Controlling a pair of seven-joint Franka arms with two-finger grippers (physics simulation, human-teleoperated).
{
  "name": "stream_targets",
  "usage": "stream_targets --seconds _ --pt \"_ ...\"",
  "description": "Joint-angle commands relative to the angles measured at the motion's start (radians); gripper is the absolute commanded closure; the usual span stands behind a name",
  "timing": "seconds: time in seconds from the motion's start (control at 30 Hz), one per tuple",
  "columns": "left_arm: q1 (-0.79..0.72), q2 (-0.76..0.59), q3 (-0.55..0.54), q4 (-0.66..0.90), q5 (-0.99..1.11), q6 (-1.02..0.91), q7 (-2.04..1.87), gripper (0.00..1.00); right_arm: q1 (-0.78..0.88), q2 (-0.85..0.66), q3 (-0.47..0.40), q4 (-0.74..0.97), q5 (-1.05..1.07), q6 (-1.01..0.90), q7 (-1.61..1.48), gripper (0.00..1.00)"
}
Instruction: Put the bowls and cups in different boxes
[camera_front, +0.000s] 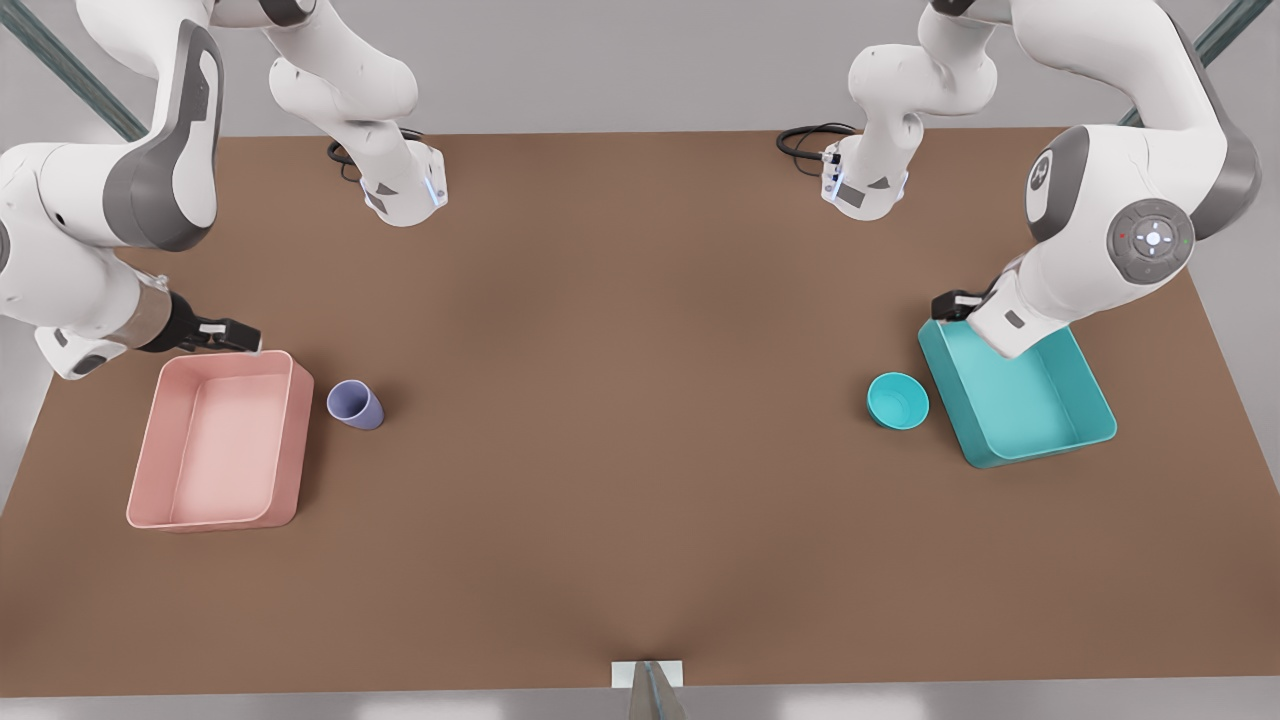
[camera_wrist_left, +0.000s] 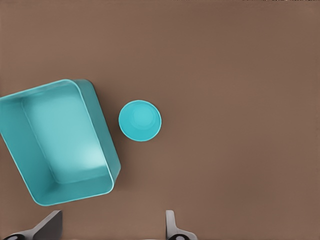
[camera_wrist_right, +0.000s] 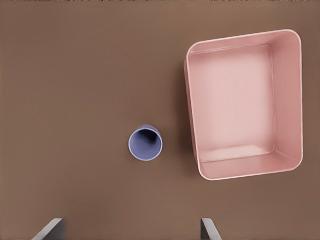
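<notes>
The teal bowl (camera_front: 897, 400) (camera_wrist_left: 140, 120) stands upright on the brown table, just beside the teal box (camera_front: 1020, 405) (camera_wrist_left: 65, 135) at the front view's right. My left gripper (camera_front: 955, 305) (camera_wrist_left: 111, 231) hovers over that box's far corner, open and holding nothing. At the front view's left, the lavender cup (camera_front: 355, 405) (camera_wrist_right: 145, 143) stands upright close to the pale pink box (camera_front: 220, 445) (camera_wrist_right: 245, 105). Over the pink box's far edge my right gripper (camera_front: 230, 335) (camera_wrist_right: 131, 231) hangs open, nothing between its fingers. Both boxes hold nothing.
The two arm bases (camera_front: 400, 190) (camera_front: 865, 185) with black cables stand at the table's back edge. A small white mount (camera_front: 647, 675) sits at the middle of the front edge. A wide stretch of bare table (camera_front: 620, 400) lies between cup and bowl.
</notes>
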Motion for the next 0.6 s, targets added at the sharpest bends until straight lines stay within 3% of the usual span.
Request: stream_targets --seconds 0.0,0.07,0.13,0.2,0.3,0.5,0.57 --pt "0.000 -0.001 0.000 0.000 0.000 0.013 -0.013 0.00 0.001 0.001 0.000 0.000 -0.001 0.022 -0.003 0.00" --pt "-0.005 0.002 -0.003 -0.027 0.003 0.034 -0.014 0.00 0.000 0.010 0.001 0.002 0.002 0.031 -0.004 0.00" --pt "-0.101 0.095 -0.025 -0.176 0.064 0.315 -0.016 0.00 0.011 0.073 0.006 -0.012 -0.002 0.119 -0.018 0.00" --pt "-0.175 0.204 -0.026 -0.222 0.167 0.490 -0.019 0.00 0.038 0.168 0.009 0.003 -0.002 0.123 -0.103 0.00" --pt "-0.180 0.257 -0.025 -0.335 0.178 0.740 -0.016 0.00 0.077 0.211 0.007 -0.030 0.009 0.160 -0.086 0.00" --pt "-0.138 0.238 0.002 -0.510 0.176 0.766 -0.025 0.00 0.066 0.038 -0.002 -0.481 -0.010 0.654 -0.083 0.01" --pt "-0.117 0.263 0.017 -0.536 0.176 0.814 -0.030 0.00 0.054 0.015 -0.002 -0.566 -0.008 0.742 -0.083 0.01"
